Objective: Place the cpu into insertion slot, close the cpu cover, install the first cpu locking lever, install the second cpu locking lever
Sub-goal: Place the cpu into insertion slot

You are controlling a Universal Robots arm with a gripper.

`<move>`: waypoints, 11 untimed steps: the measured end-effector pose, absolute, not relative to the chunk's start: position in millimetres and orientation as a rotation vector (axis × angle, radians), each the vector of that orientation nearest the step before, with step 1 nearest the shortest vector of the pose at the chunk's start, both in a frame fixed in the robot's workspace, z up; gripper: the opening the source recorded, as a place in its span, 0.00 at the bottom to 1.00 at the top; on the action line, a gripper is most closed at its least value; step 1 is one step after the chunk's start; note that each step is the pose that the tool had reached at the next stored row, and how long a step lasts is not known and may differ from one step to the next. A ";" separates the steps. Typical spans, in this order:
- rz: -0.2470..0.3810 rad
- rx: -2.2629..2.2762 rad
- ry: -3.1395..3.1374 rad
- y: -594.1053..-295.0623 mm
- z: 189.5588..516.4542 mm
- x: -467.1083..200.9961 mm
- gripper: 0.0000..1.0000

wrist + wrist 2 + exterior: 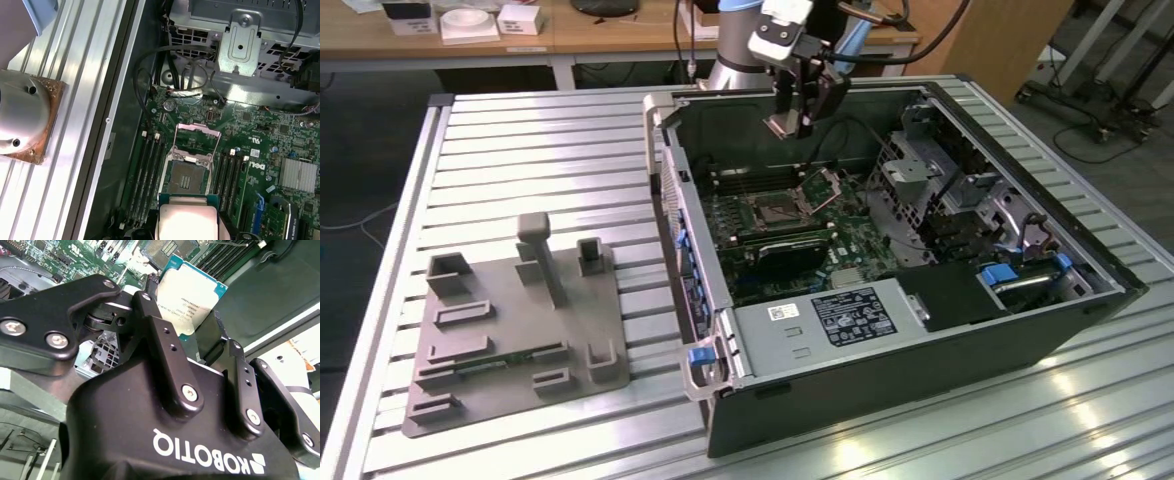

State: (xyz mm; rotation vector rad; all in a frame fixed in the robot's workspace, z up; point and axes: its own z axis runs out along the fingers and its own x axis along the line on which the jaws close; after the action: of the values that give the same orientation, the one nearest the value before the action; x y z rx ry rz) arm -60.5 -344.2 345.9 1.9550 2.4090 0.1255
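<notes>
My gripper (821, 116) hangs over the back of the open computer case, above and behind the insertion slot (771, 212). It is shut on the cpu (187, 295), a flat square chip with a silver top and green rim, pinched at its edges between the two black fingers (160, 335). In the first wrist view the cpu (187, 217) sits just short of the insertion slot (186, 175), whose dark socket lies bare. The cpu cover (197, 137) stands swung up beside the socket; in the exterior view the cpu cover (825, 185) tilts away from it.
Long memory slots (147, 175) flank the socket on the green board. A grey box with a black-printed label (834, 320) and a metal drive cage (927, 175) fill the case's near and right parts. A grey fixture (520, 320) stands on the slatted table.
</notes>
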 end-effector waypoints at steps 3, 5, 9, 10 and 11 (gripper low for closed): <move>0.123 1.978 2.388 -344.2 345.4 -60.5 0.54; 0.122 2.009 2.361 -344.2 344.4 -60.5 0.54; 0.119 2.079 2.295 -344.2 342.3 -60.5 0.54; 0.118 2.096 2.278 -344.2 341.9 -60.5 0.54; 0.117 2.111 2.264 -344.2 341.6 -60.5 0.54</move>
State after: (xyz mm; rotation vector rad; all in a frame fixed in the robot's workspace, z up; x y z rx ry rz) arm -60.5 -344.2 341.6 2.1111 2.2637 0.1170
